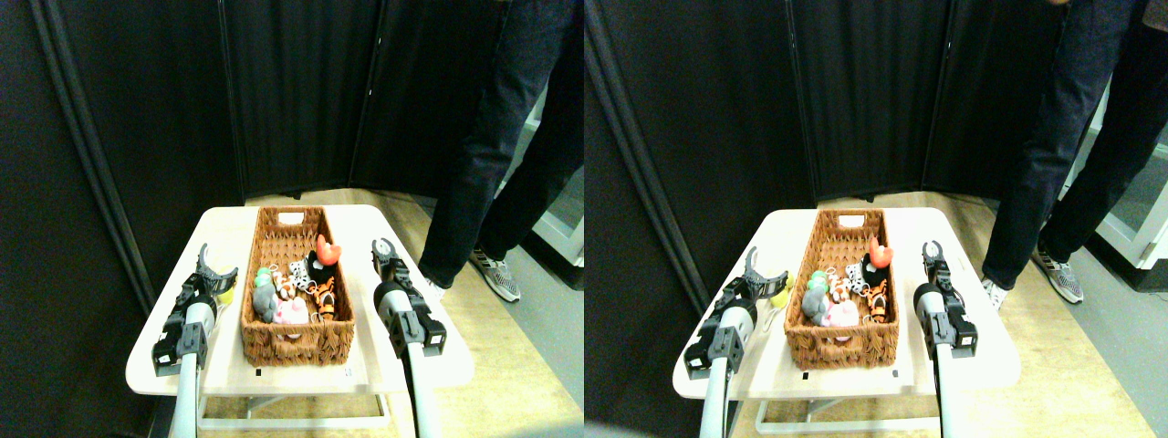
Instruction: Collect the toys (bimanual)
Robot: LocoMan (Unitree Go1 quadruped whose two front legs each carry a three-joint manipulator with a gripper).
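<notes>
Most toys point(294, 290) lie heaped in the near half of the wicker basket point(297, 274) on the pale table point(365, 356). Left of the basket, the left gripper point(215, 269) has its jaws spread, with a yellow toy point(224, 290) just beside it, seemingly not gripped. Right of the basket, the right gripper point(383, 248) is also spread and holds nothing. A person's legs point(493, 164) stand beyond the basket.

Lab-type test bay: black curtains enclose area; low pale table point(365, 228) on wood-look floor point(511, 365); person's legs point(511, 137) beyond table's far right corner.
</notes>
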